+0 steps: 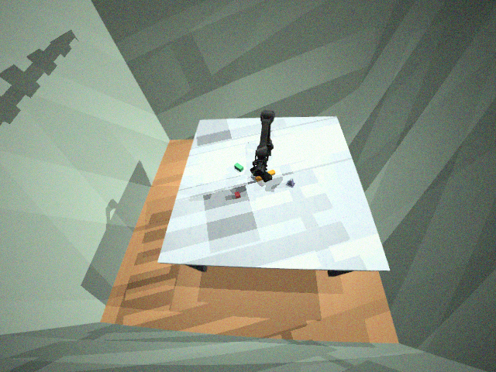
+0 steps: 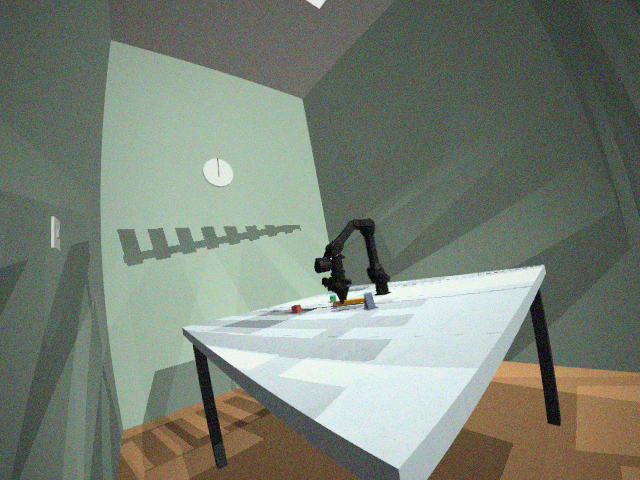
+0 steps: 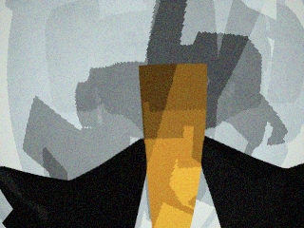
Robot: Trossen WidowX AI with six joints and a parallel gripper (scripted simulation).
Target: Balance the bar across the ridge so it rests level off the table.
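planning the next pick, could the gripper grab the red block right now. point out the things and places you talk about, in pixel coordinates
Probably not yet: the gripper (image 1: pixel 267 178) (image 2: pixel 343 300) (image 3: pixel 173 144) is closed on the orange bar (image 1: pixel 271 173) (image 2: pixel 355 300) (image 3: pixel 173 119), though nothing seems to stand beside the red block (image 1: pixel 237 194) (image 2: pixel 296 308) to block it.

The wrist picture's lower edge cuts off the orange bar (image 1: pixel 271 172) (image 2: pixel 355 300) (image 3: pixel 173 142) (its near end, annoyingly).
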